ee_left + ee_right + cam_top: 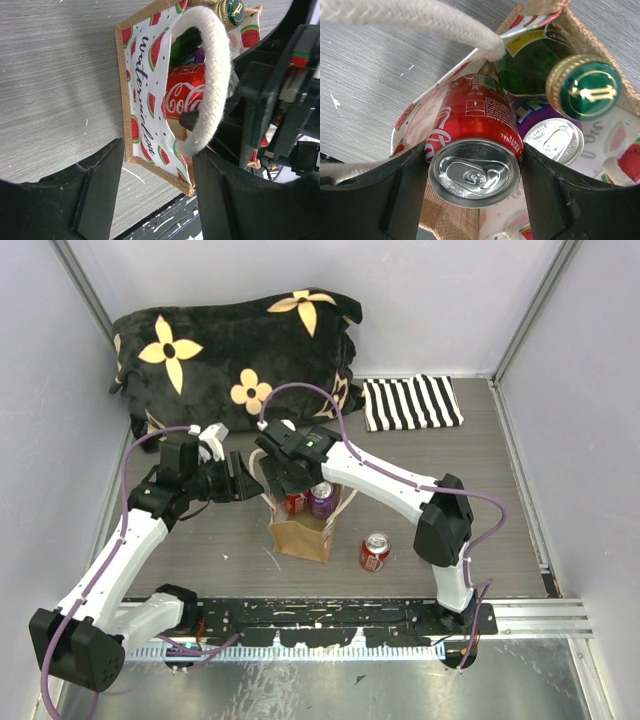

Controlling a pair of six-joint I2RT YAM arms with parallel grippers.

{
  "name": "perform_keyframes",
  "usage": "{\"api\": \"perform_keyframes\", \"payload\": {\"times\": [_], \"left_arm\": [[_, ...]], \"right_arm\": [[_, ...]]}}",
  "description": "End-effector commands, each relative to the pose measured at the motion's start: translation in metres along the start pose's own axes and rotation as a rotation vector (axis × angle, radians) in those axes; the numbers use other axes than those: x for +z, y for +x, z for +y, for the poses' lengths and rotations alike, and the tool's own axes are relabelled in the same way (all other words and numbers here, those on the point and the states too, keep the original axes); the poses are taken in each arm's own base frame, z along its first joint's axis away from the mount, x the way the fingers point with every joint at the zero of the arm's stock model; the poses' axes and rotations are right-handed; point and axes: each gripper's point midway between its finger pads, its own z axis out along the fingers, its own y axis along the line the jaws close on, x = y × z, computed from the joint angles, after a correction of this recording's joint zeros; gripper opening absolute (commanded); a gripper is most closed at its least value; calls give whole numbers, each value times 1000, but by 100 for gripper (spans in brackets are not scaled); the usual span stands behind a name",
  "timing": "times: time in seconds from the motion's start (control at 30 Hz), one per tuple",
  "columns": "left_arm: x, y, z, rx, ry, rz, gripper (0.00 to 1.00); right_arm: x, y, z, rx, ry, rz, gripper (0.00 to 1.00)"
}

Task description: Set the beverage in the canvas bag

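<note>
Although the arms mask part of the bag mouth, the top view shows the canvas bag (298, 537) upright on the table (470, 540), front-centre, w/ both grippers at its rim. The right gripper (294, 490) hangs over the opening. A purple can (322, 498) shows inside beside it. A second red can (375, 551) stands on the table just right of the bag, untouched. The flowered cushion (230, 350) and striped cloth (411, 402) lie at the rear, side by side.

Left wrist view: the left gripper (159, 160) stands wide, w/ the bag's near corner between its fingers and nothing clamped. A cream rope handle (215, 65) loops past one finger. Whether it is hooked there cannot be told.

Right wrist view: the right gripper is closed on a Coca-Cola can (475, 150), w/ both fingers pressed to its sides near the top. The can's lower body is already below the bag rim, next to a green glass bottle (535, 70) and the purple can.

Assessment: insertion approx. half done. The can is in the mouth but not yet seated or let go. Outstanding: lower fully, open the jaws, withdraw clear of the handle. The second red can prob. remains for a further cycle.
</note>
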Motion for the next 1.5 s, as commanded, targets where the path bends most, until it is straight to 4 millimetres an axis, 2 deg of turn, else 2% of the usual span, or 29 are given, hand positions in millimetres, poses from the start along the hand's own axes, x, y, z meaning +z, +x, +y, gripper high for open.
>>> {"api": "perform_keyframes", "payload": {"times": [0.0, 0.27, 0.7, 0.93, 1.07, 1.17, 1.47], "left_arm": [[-1, 1, 2, 5, 2, -4, 64], [-1, 2, 2, -5, 4, -5, 64], [-2, 3, 3, -17, 7, -7, 64], [-3, 6, 2, -19, 15, -2, 63], [-4, 7, 1, -19, 22, -3, 64], [-5, 7, 0, -17, 26, -5, 64], [-9, 11, -1, -19, 34, -8, 64]], "right_arm": [[-3, -24, 7, -14, -23, -95, 1], [23, -6, 3, -31, -25, -32, 1], [43, 3, -2, -44, -22, -8, 2], [43, 6, -1, -51, -29, -1, 53], [41, 8, 1, -59, -34, 2, 69], [41, 10, 3, -62, -36, 8, 75], [35, 13, 7, -63, -38, 8, 77]]}}
